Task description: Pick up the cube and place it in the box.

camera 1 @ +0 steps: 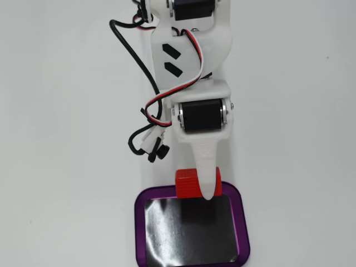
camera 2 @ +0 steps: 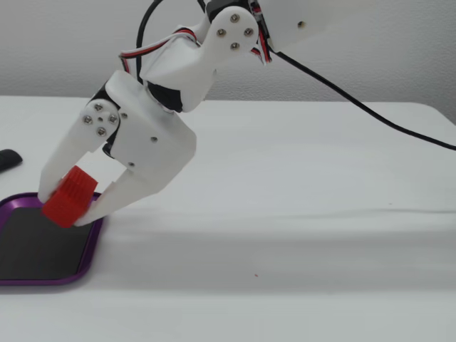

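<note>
The red cube [camera 1: 192,183] [camera 2: 69,197] is held between the two white fingers of my gripper [camera 1: 207,192] [camera 2: 68,208]. It hangs tilted just over the near rim of the purple box [camera 1: 242,222] [camera 2: 89,253], which has a shiny black bottom. In a fixed view from above, the box lies at the bottom centre and the arm reaches down to its upper edge. In a fixed view from the side, the box lies at the lower left, cut by the frame edge. The gripper is shut on the cube.
The white table [camera 1: 300,139] [camera 2: 299,214] surrounds the box. Black and red cables [camera 1: 144,111] hang beside the arm. A small dark object [camera 2: 8,159] lies at the left edge of the side view.
</note>
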